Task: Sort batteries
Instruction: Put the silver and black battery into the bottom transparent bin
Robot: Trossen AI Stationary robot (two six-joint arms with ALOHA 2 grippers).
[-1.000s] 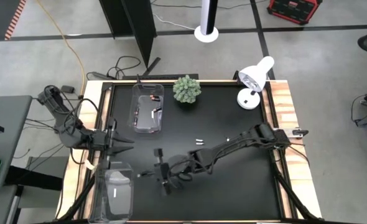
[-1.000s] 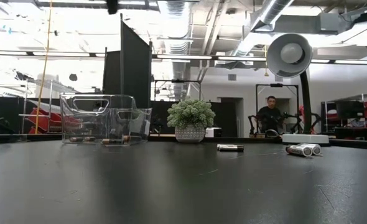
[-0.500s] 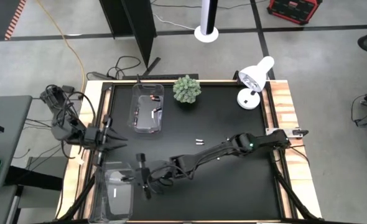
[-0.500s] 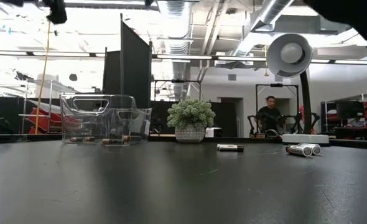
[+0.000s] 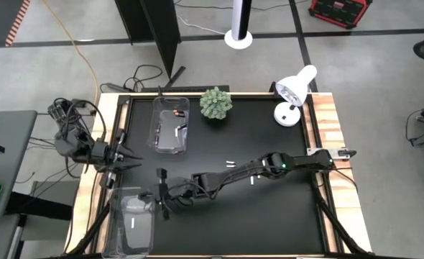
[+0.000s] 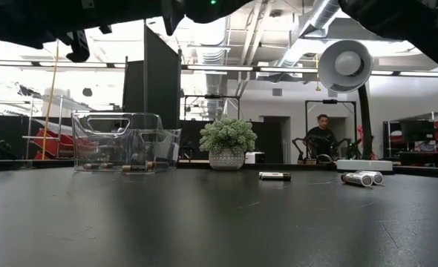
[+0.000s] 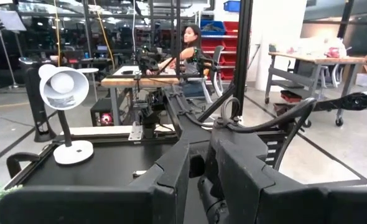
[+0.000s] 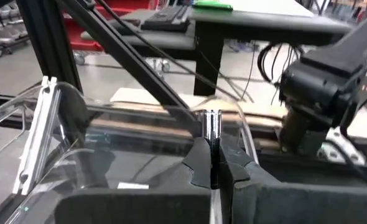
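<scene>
- Silver battery (image 8: 212, 124) stands upright, clamped in the right hand (image 8: 213, 163) at the near clear bin's (image 5: 134, 219) rim.
- Left hand (image 5: 129, 160), fingers slightly apart, waits by the counter's (image 5: 269, 208) left edge.
- Three batteries lie mid-counter.

Workshop, concrete floor (image 5: 47, 65), parts shelves (image 7: 224, 31), workbenches (image 7: 308, 62)

2 dark jointed arms (image 5: 226, 175), black looping cables, angular matte-black pincer housings.

Black table (image 5: 269, 216) bears 2 bins (image 5: 170, 126), plant (image 5: 215, 103), lamp (image 5: 292, 93), batteries (image 5: 230, 163).
</scene>
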